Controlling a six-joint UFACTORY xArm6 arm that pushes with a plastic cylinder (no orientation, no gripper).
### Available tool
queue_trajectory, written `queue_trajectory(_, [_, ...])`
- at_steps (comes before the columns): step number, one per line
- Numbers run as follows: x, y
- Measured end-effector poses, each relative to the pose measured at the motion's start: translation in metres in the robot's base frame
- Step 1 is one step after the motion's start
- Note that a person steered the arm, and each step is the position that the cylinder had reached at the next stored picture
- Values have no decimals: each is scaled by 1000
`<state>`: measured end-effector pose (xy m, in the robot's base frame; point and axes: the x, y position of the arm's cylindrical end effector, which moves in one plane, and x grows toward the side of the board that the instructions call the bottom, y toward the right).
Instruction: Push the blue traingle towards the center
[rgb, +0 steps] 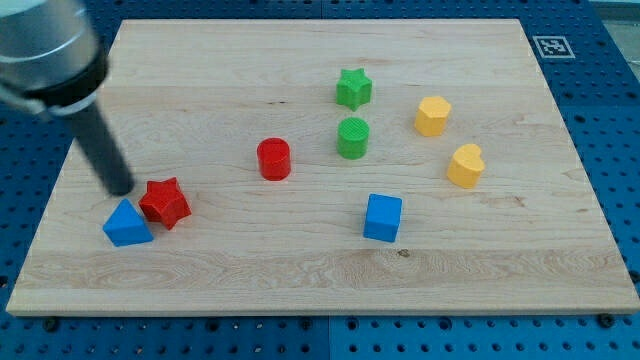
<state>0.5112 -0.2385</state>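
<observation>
My tip rests near the tabletop's bottom-left corner, just above the blue triangle, beside the red star; no hand fitted, nothing grasped; placement doesn't favour pushing centreward.

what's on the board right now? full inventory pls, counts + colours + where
blue triangle: 1, blue, lower left of the board, touching or nearly touching the red star
red star: 1, red, lower left, just to the view's right of the blue triangle
red cylinder: 1, red, left of centre
green star: 1, green, upper centre
green cylinder: 1, green, centre, directly below the green star
yellow hexagon block: 1, yellow, upper right
yellow heart-like block: 1, yellow, right, below the hexagon one
blue cube: 1, blue, lower centre-right
wooden board: 1, light wood, on a blue pegboard surface
fiducial marker: 1, black and white, top right beside the board
my tip: 1, dark rod, just above the blue triangle, left of the red star
</observation>
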Motion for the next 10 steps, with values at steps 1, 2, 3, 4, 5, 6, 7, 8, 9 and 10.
queue_trajectory(1, [73, -12])
queue_trajectory(2, [92, 26])
queue_trajectory(3, [62, 45])
queue_trajectory(4, [39, 29])
queue_trajectory(5, [25, 7])
queue_trajectory(6, [16, 4])
queue_trajectory(7, [1, 4])
queue_trajectory(8, [-18, 4])
queue_trajectory(9, [-22, 16])
queue_trajectory(10, [-14, 39])
